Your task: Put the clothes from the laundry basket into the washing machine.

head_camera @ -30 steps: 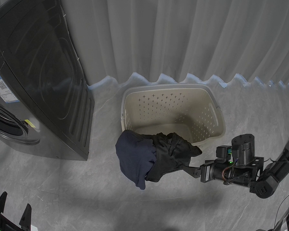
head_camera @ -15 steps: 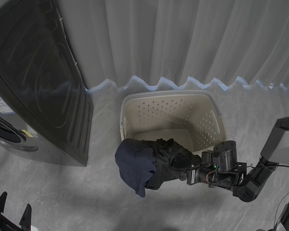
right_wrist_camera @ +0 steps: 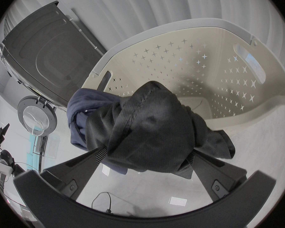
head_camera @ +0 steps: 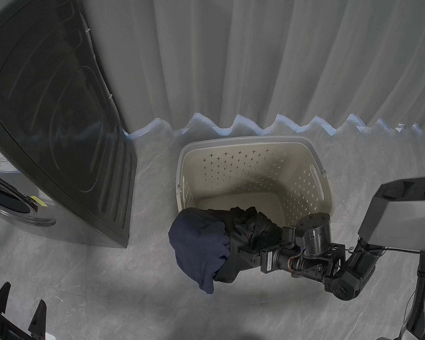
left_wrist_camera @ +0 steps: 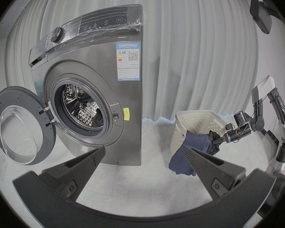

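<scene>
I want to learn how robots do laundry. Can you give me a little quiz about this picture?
1. True or false: the washing machine has its door open.
2. What colours are the clothes hanging over the basket's edge? A) red and white B) dark blue and black C) yellow and green
3. Which hand is reaching for the clothes by the basket?
Key: 1 true. 2 B. 3 the right hand.
</scene>
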Robot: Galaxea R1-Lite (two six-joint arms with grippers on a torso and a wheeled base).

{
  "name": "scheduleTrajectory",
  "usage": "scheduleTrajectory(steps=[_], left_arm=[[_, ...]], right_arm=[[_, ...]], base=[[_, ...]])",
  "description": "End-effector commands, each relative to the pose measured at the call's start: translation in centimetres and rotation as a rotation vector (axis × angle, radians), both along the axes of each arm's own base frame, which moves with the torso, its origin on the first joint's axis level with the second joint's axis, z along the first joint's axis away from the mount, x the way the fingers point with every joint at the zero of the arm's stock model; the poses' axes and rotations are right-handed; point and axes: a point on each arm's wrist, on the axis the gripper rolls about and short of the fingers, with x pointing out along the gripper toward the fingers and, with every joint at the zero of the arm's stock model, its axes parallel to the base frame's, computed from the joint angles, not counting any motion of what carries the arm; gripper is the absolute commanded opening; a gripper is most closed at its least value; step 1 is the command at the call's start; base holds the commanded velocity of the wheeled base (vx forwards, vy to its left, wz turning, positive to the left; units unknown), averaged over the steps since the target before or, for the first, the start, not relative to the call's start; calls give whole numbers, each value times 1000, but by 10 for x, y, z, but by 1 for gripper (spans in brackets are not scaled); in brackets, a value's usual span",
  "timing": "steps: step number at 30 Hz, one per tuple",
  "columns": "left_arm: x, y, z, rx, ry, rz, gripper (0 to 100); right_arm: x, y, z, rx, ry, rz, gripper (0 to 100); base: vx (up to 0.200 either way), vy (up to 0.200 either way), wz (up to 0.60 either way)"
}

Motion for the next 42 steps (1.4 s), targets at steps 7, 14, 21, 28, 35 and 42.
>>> scheduleTrajectory(steps=[7,14,21,28,35,42], left_arm=[[0,0,-5,-2,5,1,100],[0,0,-5,-3,5,-1,100],[0,0,-5,-3,5,-1,100],[0,0,-5,-2,5,-1,100],[0,0,-5,-2,5,-1,100],[0,0,-5,-3,6,-1,100]], right_arm=[[6,11,-7,48,-35,5,0],[-13,15,23,131,-53,28,0],[-53,-8,103,262,-201,51,0],[-110,-54,176,410,-387,85,0],[-125,-52,189,373,-485,215,0],[-127,-52,179,333,-469,228,0]], base=[[0,0,0],[0,0,0],[0,0,0],[0,0,0],[-29,0,0],[-200,0,0]])
